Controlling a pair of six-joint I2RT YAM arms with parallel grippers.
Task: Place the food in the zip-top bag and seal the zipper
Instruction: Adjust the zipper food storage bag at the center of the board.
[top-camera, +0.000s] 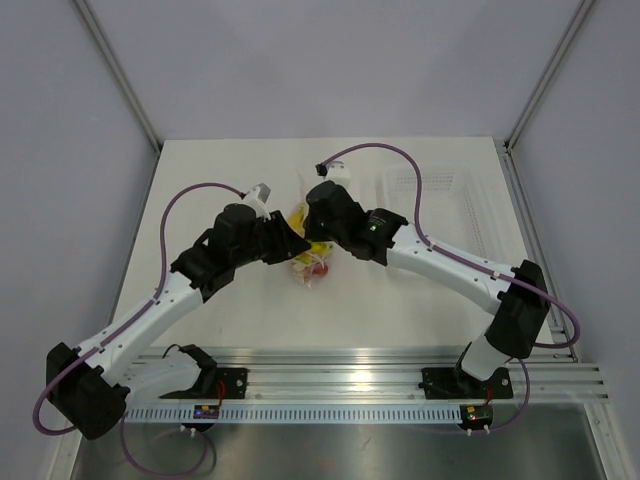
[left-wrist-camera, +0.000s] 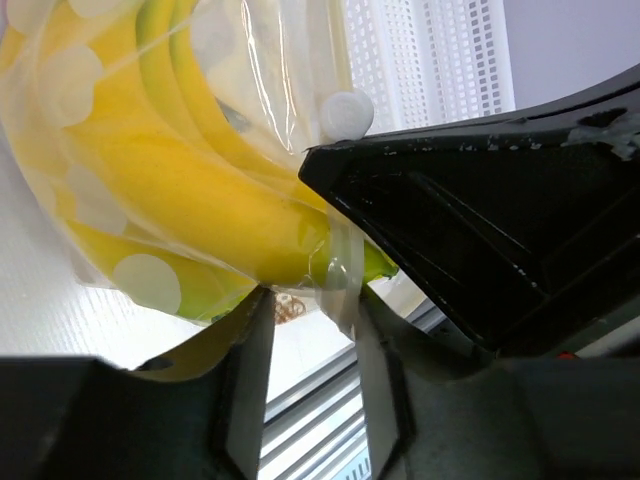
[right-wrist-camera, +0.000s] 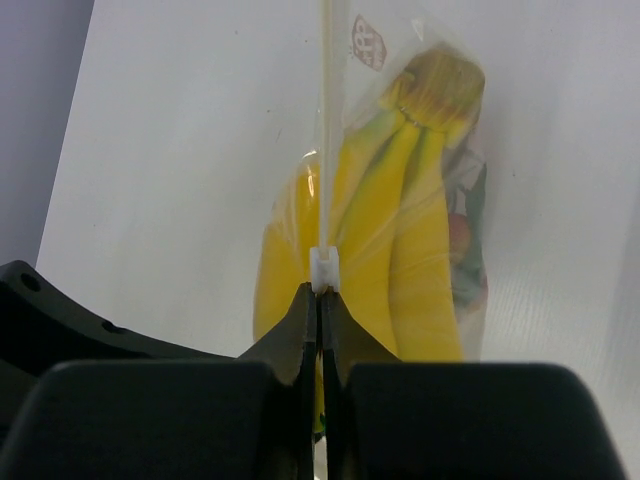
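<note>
Sealing step, we judge: food sits inside the zip-top bag, center of top view over the tabletop. R jaws are clamped on the zipper at its white clip. L jaws sit narrowly apart at the bag's zipper edge; we can't tell if they're gripping. Next, we think: run R along the strip w/ L bracing the bag.

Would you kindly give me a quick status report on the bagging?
Right gripper shut on the zipper. Left gripper at zip-top bag edge, grip unclear. Bananas inside. No obstruction seen.
</note>
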